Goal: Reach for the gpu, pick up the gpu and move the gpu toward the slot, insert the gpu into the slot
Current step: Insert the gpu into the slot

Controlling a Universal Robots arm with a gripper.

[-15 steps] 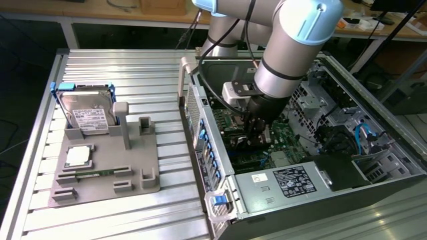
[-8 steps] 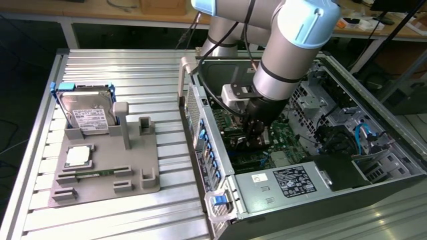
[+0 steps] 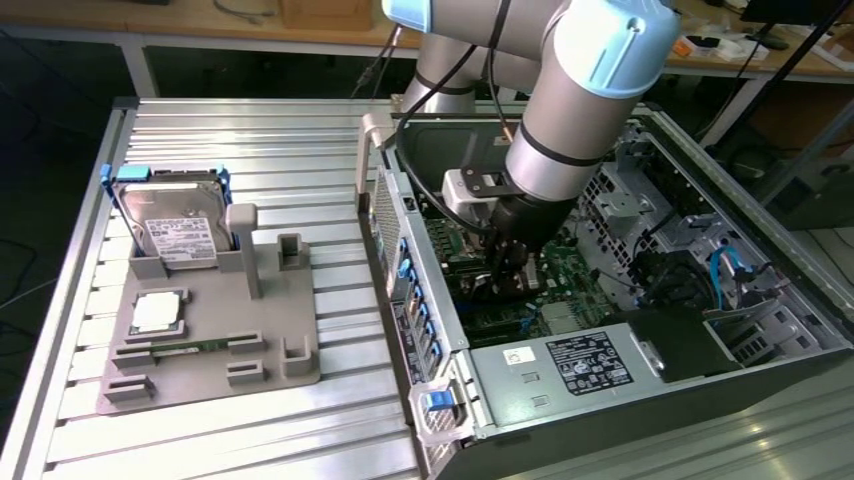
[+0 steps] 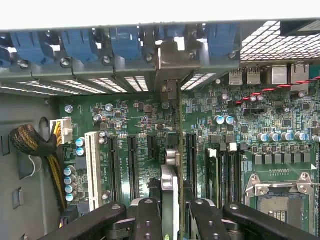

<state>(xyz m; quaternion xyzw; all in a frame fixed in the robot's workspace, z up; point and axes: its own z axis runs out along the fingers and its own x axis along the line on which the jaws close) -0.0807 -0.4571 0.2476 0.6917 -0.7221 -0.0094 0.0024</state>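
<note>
In the wrist view the gpu point(image 4: 170, 187) stands edge-on between my fingers point(image 4: 148, 220), and its silver end bracket point(image 4: 172, 62) reaches up to the case's rear slot openings. My gripper point(image 4: 175, 216) is shut on the gpu. The card stands upright over the green motherboard point(image 4: 125, 120), in the row of black expansion slots point(image 4: 133, 165), and hides the slot beneath it. In the exterior view my gripper point(image 3: 511, 283) is down inside the open computer case point(image 3: 747, 250), just above the motherboard.
Blue retention clips point(image 4: 125, 42) line the case's rear wall. A braided cable bundle point(image 4: 35, 142) and the CPU socket point(image 4: 280, 195) flank the slots. The power supply point(image 3: 574, 365) sits at the rear. Outside the case, a grey fixture point(image 3: 214, 350) holds a hard drive point(image 3: 174, 225) and a memory stick point(image 3: 187, 347).
</note>
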